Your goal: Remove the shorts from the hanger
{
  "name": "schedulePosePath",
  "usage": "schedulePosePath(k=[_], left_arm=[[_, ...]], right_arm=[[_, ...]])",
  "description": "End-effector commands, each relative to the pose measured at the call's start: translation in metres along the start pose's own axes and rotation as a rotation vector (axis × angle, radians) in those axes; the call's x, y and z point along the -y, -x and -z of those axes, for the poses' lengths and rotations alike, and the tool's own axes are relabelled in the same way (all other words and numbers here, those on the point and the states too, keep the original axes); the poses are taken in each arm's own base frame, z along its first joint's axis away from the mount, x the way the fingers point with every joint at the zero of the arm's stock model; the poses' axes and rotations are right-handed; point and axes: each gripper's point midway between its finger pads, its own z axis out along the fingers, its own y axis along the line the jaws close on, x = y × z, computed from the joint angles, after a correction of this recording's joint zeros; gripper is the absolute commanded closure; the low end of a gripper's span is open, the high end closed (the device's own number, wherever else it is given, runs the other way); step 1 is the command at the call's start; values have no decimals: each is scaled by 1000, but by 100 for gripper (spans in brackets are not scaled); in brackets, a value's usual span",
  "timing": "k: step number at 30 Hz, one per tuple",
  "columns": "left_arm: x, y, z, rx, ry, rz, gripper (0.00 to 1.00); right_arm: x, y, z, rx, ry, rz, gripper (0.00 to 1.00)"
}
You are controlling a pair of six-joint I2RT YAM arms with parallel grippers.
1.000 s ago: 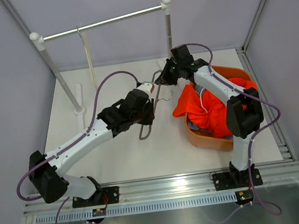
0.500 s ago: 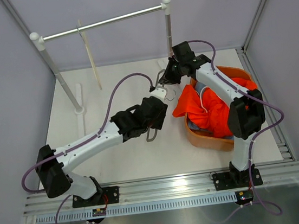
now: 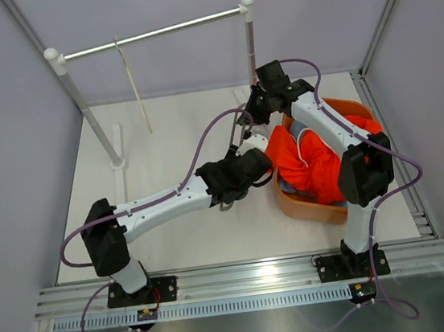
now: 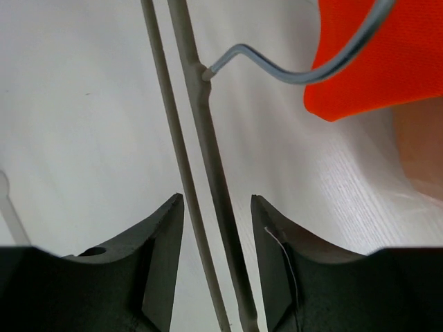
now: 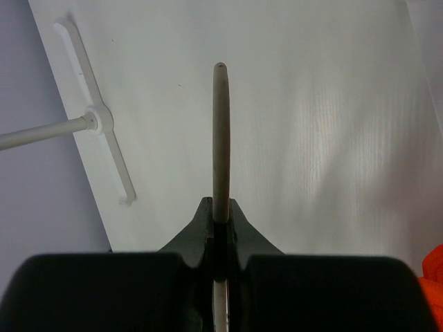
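Observation:
The orange shorts (image 3: 310, 159) lie bunched in an orange basket (image 3: 336, 107), with a bit of the light blue shorts (image 3: 292, 183) showing under them. A bare hanger (image 3: 235, 142) is held up over the table beside the basket. My right gripper (image 3: 250, 117) is shut on one thin bar of the hanger (image 5: 220, 138). My left gripper (image 3: 230, 196) is open lower down, and two hanger bars (image 4: 208, 138) pass between its jaws without being squeezed. The hanger's metal hook (image 4: 291, 72) curves over the edge of the orange shorts (image 4: 387, 55).
A clothes rail (image 3: 149, 35) on two posts stands at the back, and a second bare hanger (image 3: 132, 84) hangs from it. The rail's foot (image 5: 104, 131) rests on the white table. The basket's rim (image 4: 423, 149) is close on the left gripper's right.
My left arm has swung right toward the basket, and its open jaws now straddle the hanger's bars. The right gripper has kept its hold. The hanger on the rail has swung a little.

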Motion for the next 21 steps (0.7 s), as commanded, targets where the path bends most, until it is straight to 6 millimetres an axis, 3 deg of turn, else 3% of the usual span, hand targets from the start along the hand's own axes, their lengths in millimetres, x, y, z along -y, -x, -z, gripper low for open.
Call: schedulePosePath(k=[1, 7, 10, 11, 21], left_arm=[[-16, 17, 0, 47, 143, -32, 54], [-25, 23, -2, 70, 252, -87, 60], [-25, 22, -5, 60, 282, -118, 85], [-27, 24, -4, 62, 293, -122, 99], [-24, 30, 1, 69, 273, -134, 100]], right_arm=[[-18, 17, 22, 61, 41, 18, 100], [-18, 18, 26, 64, 36, 24, 100], [-16, 17, 27, 63, 32, 23, 100], [-16, 16, 27, 61, 32, 27, 100], [-13, 15, 27, 62, 26, 39, 100]])
